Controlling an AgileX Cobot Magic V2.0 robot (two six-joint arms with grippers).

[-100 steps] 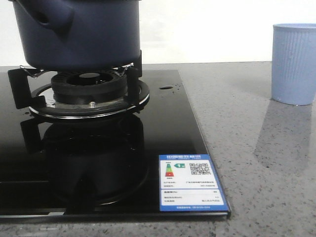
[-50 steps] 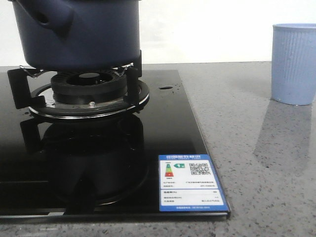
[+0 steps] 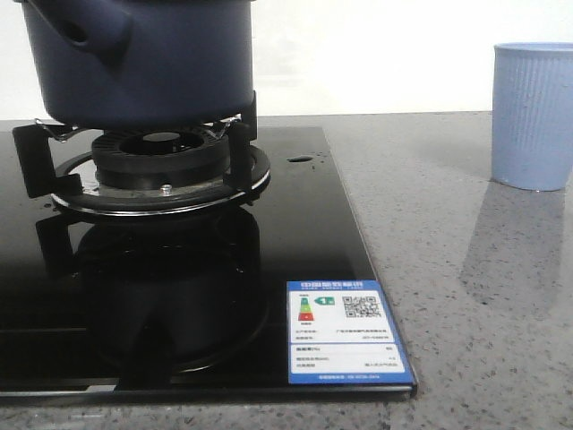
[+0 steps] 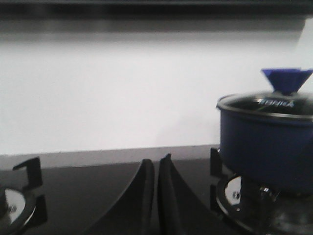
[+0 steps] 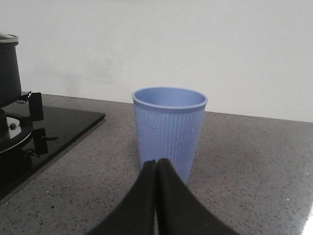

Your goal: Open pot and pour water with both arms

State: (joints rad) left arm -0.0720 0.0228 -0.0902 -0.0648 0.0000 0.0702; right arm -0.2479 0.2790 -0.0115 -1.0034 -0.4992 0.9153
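The dark navy pot stands on the gas burner at the front view's upper left, its side handle facing the camera. In the left wrist view the pot carries a glass lid with a blue knob. My left gripper is shut and empty, low over the black hob, apart from the pot. My right gripper is shut and empty, just in front of the light blue ribbed cup. Neither gripper shows in the front view.
The black glass hob with an energy label covers the left of the grey speckled counter. The ribbed cup stands at the far right. A second burner lies left of my left gripper. A white wall is behind.
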